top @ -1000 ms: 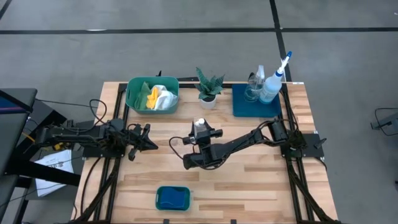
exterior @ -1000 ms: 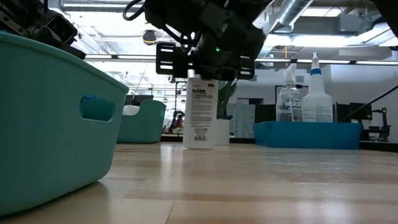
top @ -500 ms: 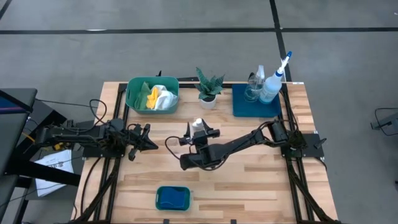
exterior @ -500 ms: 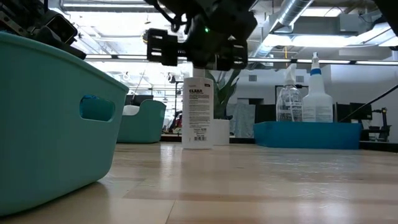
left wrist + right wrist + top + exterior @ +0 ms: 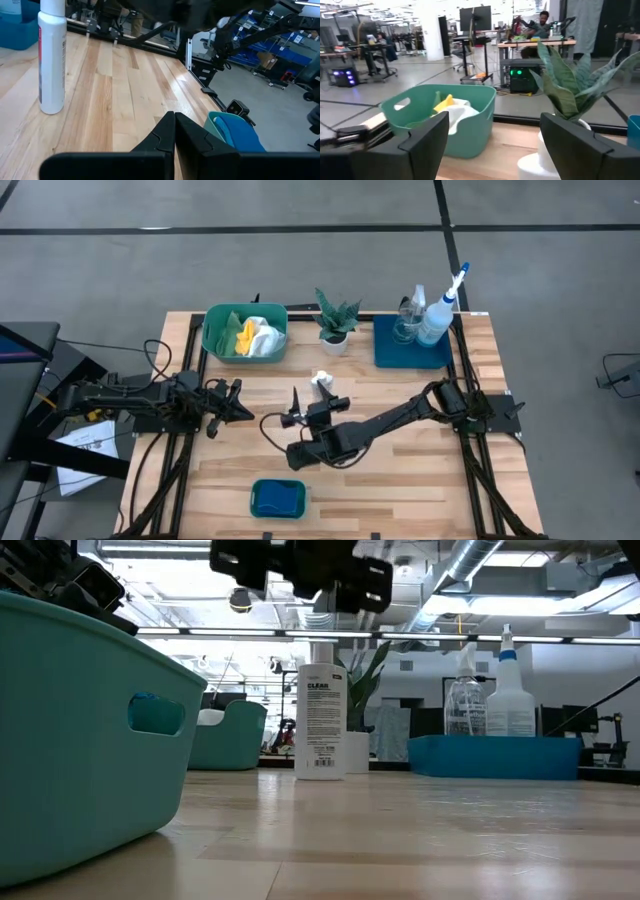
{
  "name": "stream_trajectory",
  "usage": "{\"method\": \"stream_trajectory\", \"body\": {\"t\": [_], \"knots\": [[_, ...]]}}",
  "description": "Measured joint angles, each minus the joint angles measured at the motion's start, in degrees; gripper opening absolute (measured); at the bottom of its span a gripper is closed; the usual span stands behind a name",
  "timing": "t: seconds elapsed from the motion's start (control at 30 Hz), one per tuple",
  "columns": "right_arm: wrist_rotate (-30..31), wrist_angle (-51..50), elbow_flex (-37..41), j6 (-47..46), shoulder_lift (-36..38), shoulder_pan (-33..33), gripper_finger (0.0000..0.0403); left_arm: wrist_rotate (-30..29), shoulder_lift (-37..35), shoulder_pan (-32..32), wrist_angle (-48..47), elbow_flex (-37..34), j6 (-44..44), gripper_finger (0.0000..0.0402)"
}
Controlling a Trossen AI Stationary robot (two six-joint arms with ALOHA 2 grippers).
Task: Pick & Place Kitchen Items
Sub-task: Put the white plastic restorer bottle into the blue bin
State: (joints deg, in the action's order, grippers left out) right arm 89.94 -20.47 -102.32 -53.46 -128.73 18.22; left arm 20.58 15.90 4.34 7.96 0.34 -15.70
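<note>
Hovering wide open, right hand [image 5: 312, 412] holds nothing, just above small white bottle [image 5: 321, 382]; left hand [image 5: 243, 413] clenched

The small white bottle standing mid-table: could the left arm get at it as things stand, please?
Probably yes. The small white bottle stands upright and alone on bare wood, with nothing between it and the left hand, which is shut. The right hand, open, hovers close beside the bottle and might crowd the approach.

R gripper [image 5: 312, 412] released, left small white bottle [image 5: 321, 381].
</note>
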Motion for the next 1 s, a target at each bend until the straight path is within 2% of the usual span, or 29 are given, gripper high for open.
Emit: {"method": "stream_trajectory", "body": {"t": [0.27,0.5,0.63,0.77,0.87,1.0], "knots": [[-0.21,-0.23,-4.77,0.09,0.00,3.37,0.0302,0.22,0.00,0.00,0.00,0.00,0.00,0.0003],[-4.80,-0.31,-12.59,2.46,0.02,7.50,0.0302,0.19,0.00,0.02,-0.01,0.00,0.00,0.0003],[-6.00,-0.61,-20.50,8.14,0.02,7.80,0.0302,0.17,0.02,0.02,-0.02,0.00,0.00,0.0003],[-5.85,-0.31,-32.21,19.44,0.10,6.60,0.0302,0.16,0.02,0.01,-0.01,0.00,0.00,0.0003],[-5.97,6.95,-30.01,26.26,4.12,4.49,0.0302,0.13,0.00,0.02,0.02,0.00,0.00,0.0003],[-7.59,5.31,-29.38,24.73,10.25,2.05,0.0302,-0.04,-0.02,0.02,0.00,0.00,0.01,0.0003]]}}
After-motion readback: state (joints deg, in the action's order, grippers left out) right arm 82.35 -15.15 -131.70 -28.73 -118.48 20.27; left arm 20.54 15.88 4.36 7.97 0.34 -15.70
